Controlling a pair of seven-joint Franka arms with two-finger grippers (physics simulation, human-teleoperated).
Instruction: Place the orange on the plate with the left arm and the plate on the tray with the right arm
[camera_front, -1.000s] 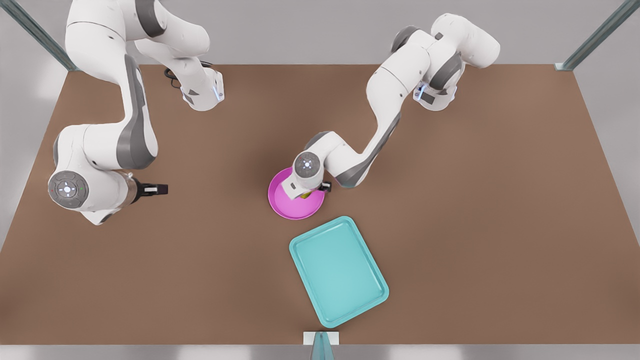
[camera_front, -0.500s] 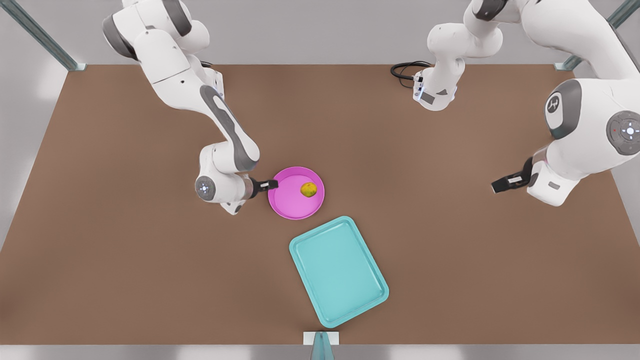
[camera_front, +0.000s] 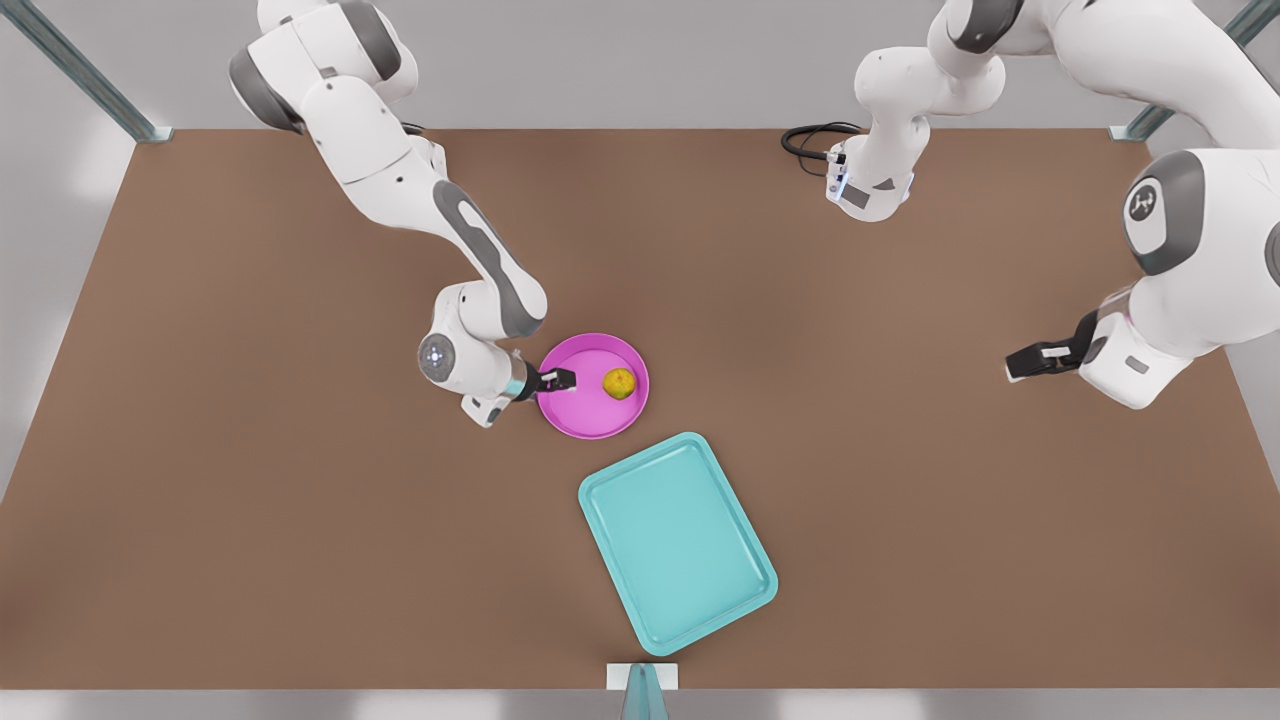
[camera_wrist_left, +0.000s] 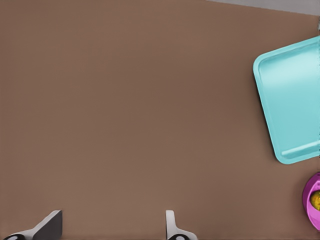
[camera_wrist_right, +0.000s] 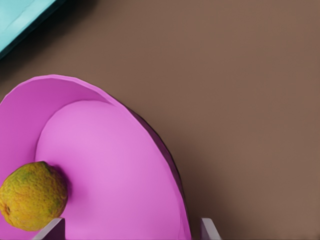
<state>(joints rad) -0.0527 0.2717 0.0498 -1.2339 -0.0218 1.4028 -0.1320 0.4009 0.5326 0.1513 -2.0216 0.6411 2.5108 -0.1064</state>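
With the orange (camera_front: 619, 382) already lying in the plate (camera_front: 592, 415) on the tabletop (camera_front: 300, 520), the right end effector (camera_front: 558, 380) straddled its rim open-fingered, needing to close, then carry it to the tray (camera_front: 677, 543) nearby, while the left end effector (camera_front: 1030, 360) waited open, well apart.

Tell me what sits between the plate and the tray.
Nothing: in the front view a narrow strip of bare brown table separates the plate from the tray; the orange rests on the plate.
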